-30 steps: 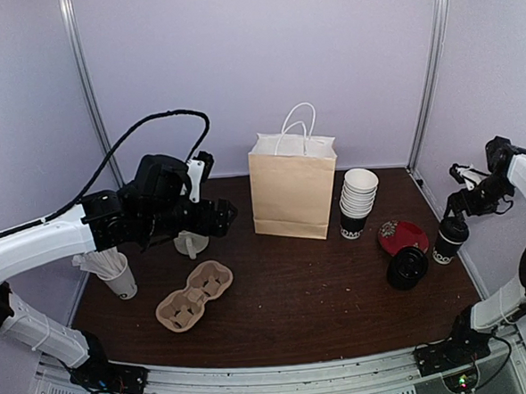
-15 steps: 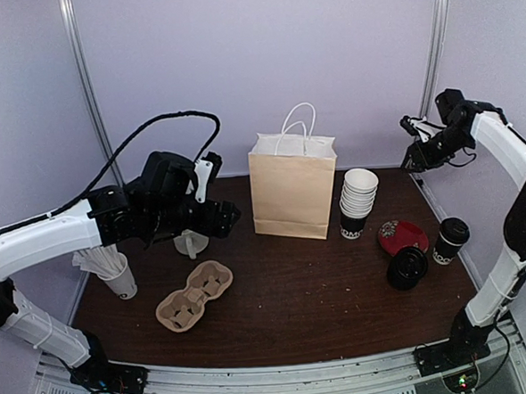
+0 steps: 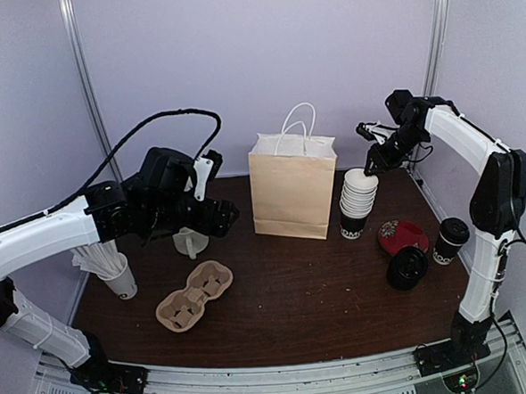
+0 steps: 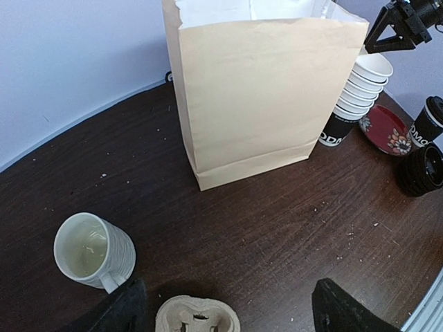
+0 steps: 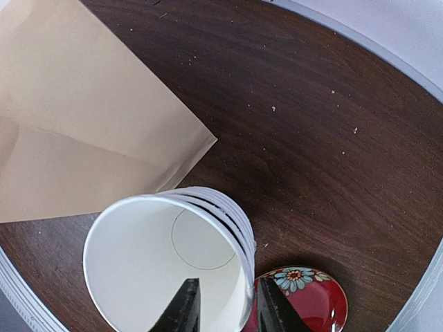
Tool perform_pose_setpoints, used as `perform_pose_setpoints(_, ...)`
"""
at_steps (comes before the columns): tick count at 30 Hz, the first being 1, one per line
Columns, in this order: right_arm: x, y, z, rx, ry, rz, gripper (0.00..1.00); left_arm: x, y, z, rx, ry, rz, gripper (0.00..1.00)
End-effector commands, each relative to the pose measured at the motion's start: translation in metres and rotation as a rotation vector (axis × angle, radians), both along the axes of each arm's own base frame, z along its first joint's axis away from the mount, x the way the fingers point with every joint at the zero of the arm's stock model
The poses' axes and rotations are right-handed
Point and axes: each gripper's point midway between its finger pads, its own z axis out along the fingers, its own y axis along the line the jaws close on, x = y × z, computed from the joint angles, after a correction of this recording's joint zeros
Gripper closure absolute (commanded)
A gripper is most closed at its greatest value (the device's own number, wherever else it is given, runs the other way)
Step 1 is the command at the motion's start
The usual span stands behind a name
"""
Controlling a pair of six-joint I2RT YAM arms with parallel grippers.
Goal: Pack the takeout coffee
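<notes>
One takeout coffee cup [image 3: 450, 241], black with a black lid and white lettering, stands at the far right of the table; the left wrist view shows the same cup [image 4: 429, 121]. My right gripper [image 3: 369, 165] hangs over a stack of open, mostly white paper cups [image 3: 360, 200]. In the right wrist view its jaws [image 5: 228, 308] straddle the top cup's rim [image 5: 243, 242], one finger inside and one outside, a gap still showing. My left gripper [image 3: 221, 216] stands open above the far end of the pulp cup carrier [image 4: 197, 317], holding nothing.
A brown paper bag [image 3: 294, 191] with white handles stands at the back centre. A red saucer [image 3: 403, 236] and a stack of black lids [image 3: 407, 267] lie right of centre. A white mug [image 3: 191, 244] and a white cup of sticks [image 3: 111, 269] sit at the left.
My right arm left the lidded cup standing at the right, swung up and leftward to the cup stack, and its jaws narrowed. The left arm barely moved.
</notes>
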Motion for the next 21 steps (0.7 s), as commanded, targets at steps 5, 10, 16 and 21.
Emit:
perform_pose_setpoints(5, 0.0004, -0.0025, -0.001, -0.053, 0.005, -0.029, 0.77, 0.0058, -0.0086, 0.0045, -0.002, -0.014, -0.026, 0.13)
perform_pose_setpoints(10, 0.0012, 0.0008, -0.0037, -0.066, 0.012, -0.027, 0.83, 0.0041, -0.0098, 0.0018, 0.003, -0.006, -0.036, 0.13)
perform_pose_setpoints(16, 0.0028, 0.0011, -0.0045, -0.075, 0.012, -0.032, 0.91, 0.003, -0.0084, 0.0011, 0.005, -0.003, -0.037, 0.13)
perform_pose_setpoints(21, 0.0021, 0.002, -0.0002, -0.067, 0.005, -0.034, 1.0, 0.0023, -0.009, -0.0016, 0.008, 0.005, -0.04, 0.13)
